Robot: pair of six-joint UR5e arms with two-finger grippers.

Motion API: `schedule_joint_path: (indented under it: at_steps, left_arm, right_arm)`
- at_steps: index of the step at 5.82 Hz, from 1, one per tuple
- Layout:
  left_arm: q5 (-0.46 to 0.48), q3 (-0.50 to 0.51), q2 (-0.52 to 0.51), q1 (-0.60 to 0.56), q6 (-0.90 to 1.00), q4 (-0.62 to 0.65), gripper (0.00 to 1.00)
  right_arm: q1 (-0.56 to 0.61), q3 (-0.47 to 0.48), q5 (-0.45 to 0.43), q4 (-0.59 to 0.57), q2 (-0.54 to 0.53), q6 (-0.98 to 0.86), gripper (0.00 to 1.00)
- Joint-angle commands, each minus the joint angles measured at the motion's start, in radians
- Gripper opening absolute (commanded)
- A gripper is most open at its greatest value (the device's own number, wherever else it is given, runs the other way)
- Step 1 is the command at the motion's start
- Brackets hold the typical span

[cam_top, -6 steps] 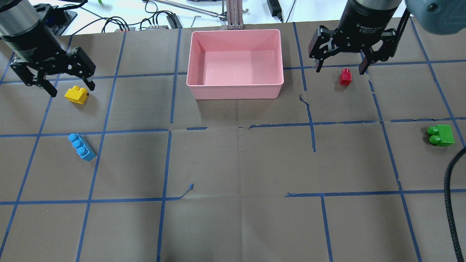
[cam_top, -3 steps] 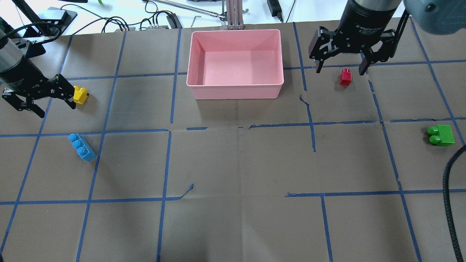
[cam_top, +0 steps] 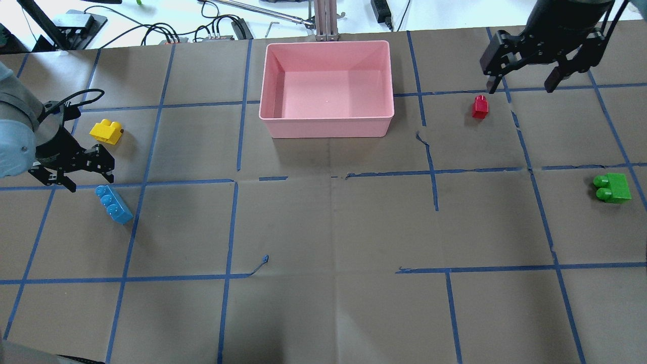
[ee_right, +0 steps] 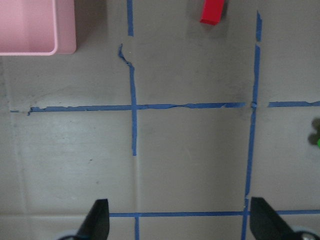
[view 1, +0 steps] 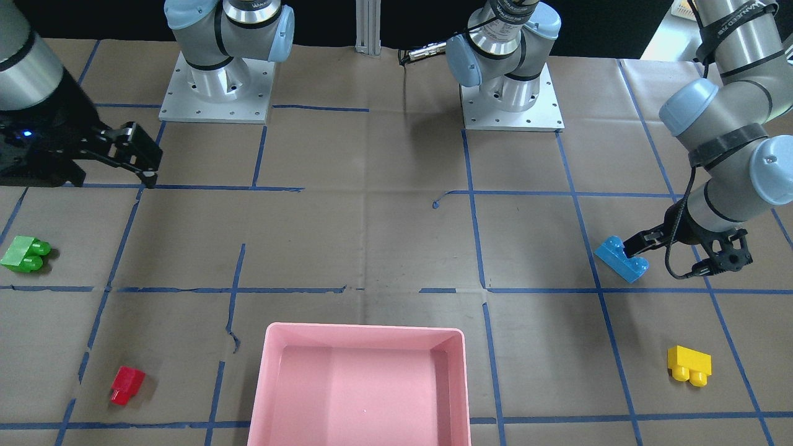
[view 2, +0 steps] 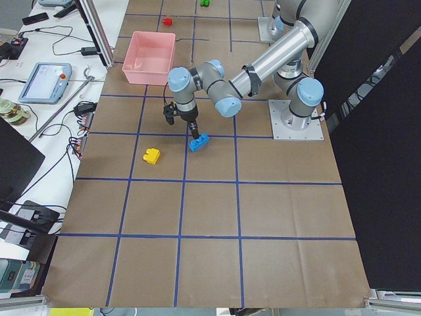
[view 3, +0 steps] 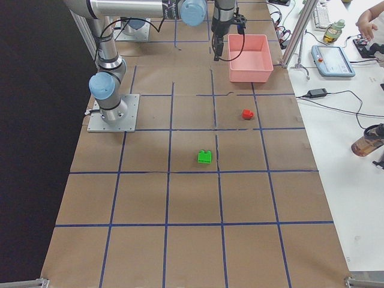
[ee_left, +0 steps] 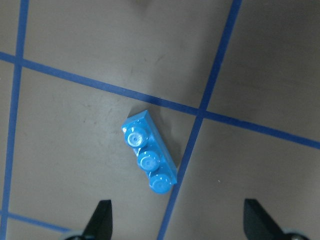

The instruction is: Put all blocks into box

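beside the blue block [cam_top: 113, 204] on the surface [cam_top: 328, 227], well apart from the box [cam_top: 326, 127], your left hand [cam_top: 90, 181] hangs wide open, empty; closing askew could twist the block away.

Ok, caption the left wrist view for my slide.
Open left gripper above the long blue three-stud plastic brick, lying diagonally on brown paper by a blue tape line.

White lettering runs along the black cable sleeve [view 1: 740, 15] on the left arm [view 1: 712, 111], too blurred to read reliably.
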Motion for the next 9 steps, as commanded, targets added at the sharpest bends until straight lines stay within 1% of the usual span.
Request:
schedule_joint_path:
  at_steps: [1,2,3,4,5,6,7,8,9]
  left_arm:
    - [0.005,-0.041,-0.056,0.004,0.003,0.096,0.87]
    - [0.006,-0.045,-0.075,0.004,-0.005,0.092,0.83]
    - [0.006,-0.048,-0.09,0.004,-0.006,0.093,0.69]
    - [0.008,-0.047,-0.092,0.001,-0.006,0.086,0.4]
    - [0.008,-0.044,-0.089,-0.002,0.004,0.083,0.0]
    - [0.003,-0.033,-0.081,-0.01,0.017,0.081,0.0]
    - [-0.004,-0.009,-0.074,-0.049,0.038,0.081,0.0]
    - [-0.006,0.078,-0.071,-0.162,0.038,0.066,0.0]
    - [-0.006,0.206,-0.089,-0.3,0.04,0.013,0.0]
  right_arm:
    - [-0.225,0.0,-0.037,-0.001,0.014,-0.181,1.0]
    - [-0.336,0.0,-0.076,-0.003,0.047,-0.183,1.0]
    - [-0.428,0.0,-0.094,-0.01,0.088,-0.194,1.0]
    - [-0.473,0.0,-0.099,-0.095,0.166,-0.222,0.99]
    - [-0.489,0.002,-0.1,-0.152,0.243,-0.218,0.99]
    - [-0.489,0.003,-0.099,-0.165,0.294,-0.209,0.98]
    - [-0.489,0.056,-0.096,-0.255,0.329,-0.212,0.96]
    - [-0.49,0.165,-0.096,-0.409,0.337,-0.239,0.98]
    - [-0.492,0.251,-0.097,-0.531,0.336,-0.278,0.99]
